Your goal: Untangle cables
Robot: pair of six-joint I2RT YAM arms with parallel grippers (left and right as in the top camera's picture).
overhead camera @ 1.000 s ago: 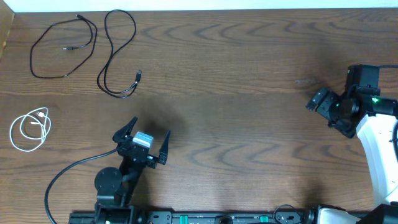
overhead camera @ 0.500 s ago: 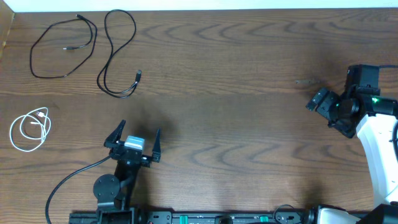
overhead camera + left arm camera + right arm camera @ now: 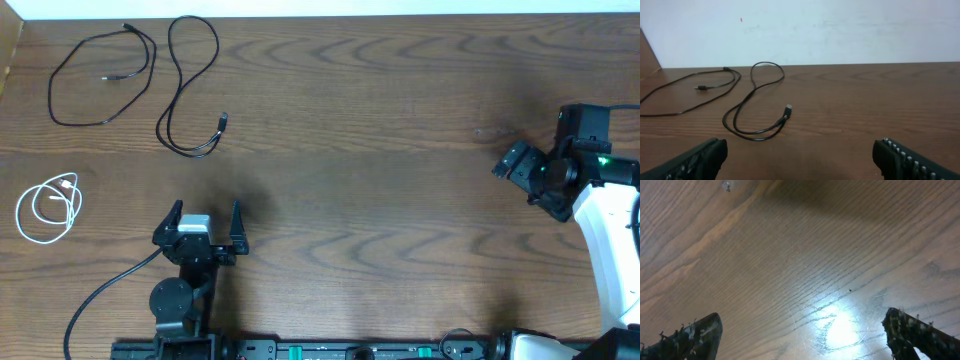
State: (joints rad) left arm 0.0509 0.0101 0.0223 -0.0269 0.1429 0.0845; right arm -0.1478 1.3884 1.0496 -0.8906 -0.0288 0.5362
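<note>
Okay, so from overhead three cables are being counted on the brown wood-grain table (image 3: 380,120), all at the far left and lying apart from one another. One thin black cable (image 3: 52,100) is being shown as a wide, loose loop near the far edge. A second black cable (image 3: 222,122) is being snaked into a long narrow bend just right of it, with a small plug at its end. A white cable (image 3: 70,200) is being kept in a tidy round coil nearer the front-left. Two grippers are being shown: the left gripper (image 3: 207,206) is being held spread wide over bare wood near the front, touching nothing, and the right gripper (image 3: 512,185) is being held agape too, way over at the right side. In the left wrist view, two ribbed black fingers (image 3: 695,160) are being seen far apart at the bottom corners, with both black cables being framed ahead on matte wood before a plain white wall (image 3: 840,30). In the right wrist view, two ragged-edged dark fingertips (image 3: 695,335) are being seen spread at the corners over glossy, streaky grain, with a bright glare patch (image 3: 840,327) being reflected.
</note>
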